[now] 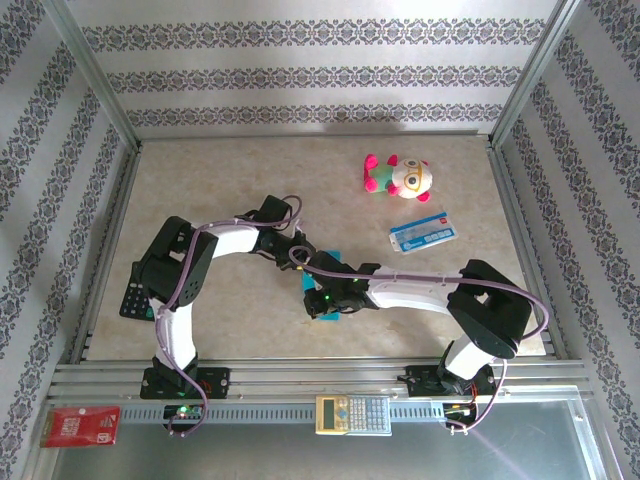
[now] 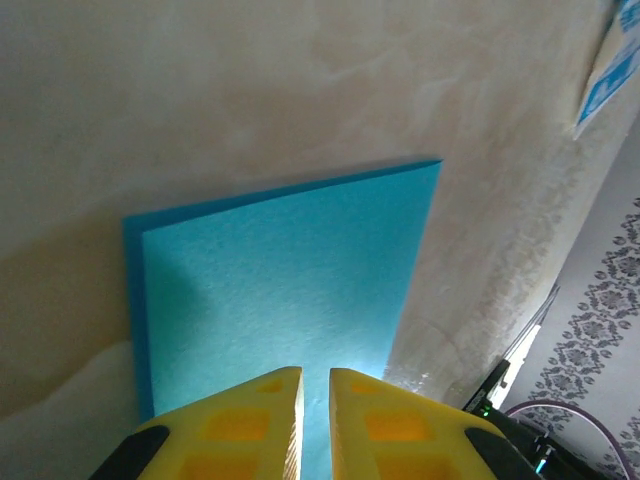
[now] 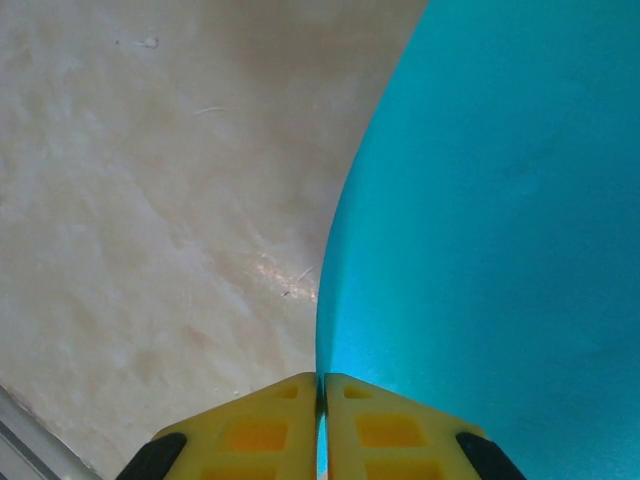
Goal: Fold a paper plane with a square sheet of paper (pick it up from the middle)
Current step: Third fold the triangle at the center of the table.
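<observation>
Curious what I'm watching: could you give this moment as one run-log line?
step: folding | teal sheet: folded, on table | right gripper: shut on sheet edge | left gripper: nearly closed over sheet, grip unclear

Plush toy (image 1: 398, 176) near white-and-blue card (image 1: 423, 233), black calculator (image 1: 135, 291) left, beige calculator (image 1: 353, 414), red packet (image 1: 80, 426) on front rail

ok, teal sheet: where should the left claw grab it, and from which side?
I'd take an edge, not the face: the sheet is thin and lies nearly flat, so come in low from the left side, one finger over, one under. The right claw pinches an edge that way, where it curls up.
</observation>
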Controlling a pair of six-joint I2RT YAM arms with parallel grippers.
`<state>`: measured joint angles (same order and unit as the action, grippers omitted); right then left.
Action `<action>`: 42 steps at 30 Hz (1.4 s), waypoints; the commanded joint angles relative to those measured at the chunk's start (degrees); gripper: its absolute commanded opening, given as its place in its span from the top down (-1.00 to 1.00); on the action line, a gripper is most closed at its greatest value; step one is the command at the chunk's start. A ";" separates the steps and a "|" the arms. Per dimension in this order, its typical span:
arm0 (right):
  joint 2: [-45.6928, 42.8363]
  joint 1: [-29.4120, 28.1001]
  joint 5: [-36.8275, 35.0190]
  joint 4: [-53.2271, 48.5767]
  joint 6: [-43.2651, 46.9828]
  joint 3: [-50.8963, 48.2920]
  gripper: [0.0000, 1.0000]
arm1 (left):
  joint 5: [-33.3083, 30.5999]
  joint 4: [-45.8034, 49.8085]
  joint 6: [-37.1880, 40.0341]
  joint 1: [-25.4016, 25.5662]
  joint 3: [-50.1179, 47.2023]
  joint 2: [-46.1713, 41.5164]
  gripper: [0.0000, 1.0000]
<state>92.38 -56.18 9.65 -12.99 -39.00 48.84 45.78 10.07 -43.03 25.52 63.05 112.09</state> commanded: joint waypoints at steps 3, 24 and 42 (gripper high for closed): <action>-1.98 1.11 1.99 2.15 1.36 -1.26 0.71 | -1.22 4.85 4.05 0.45 1.48 1.52 0.69; -3.51 2.95 2.57 3.88 2.72 -3.41 0.52 | -2.34 5.60 5.41 0.42 1.15 2.87 0.78; -2.84 6.03 4.20 4.24 4.38 -3.06 0.83 | -2.36 6.46 6.42 0.41 1.55 4.05 0.81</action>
<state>90.00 -51.00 12.60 -9.52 -35.79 46.00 45.04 12.97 -38.30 25.50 64.25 113.89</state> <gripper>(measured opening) 0.088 0.095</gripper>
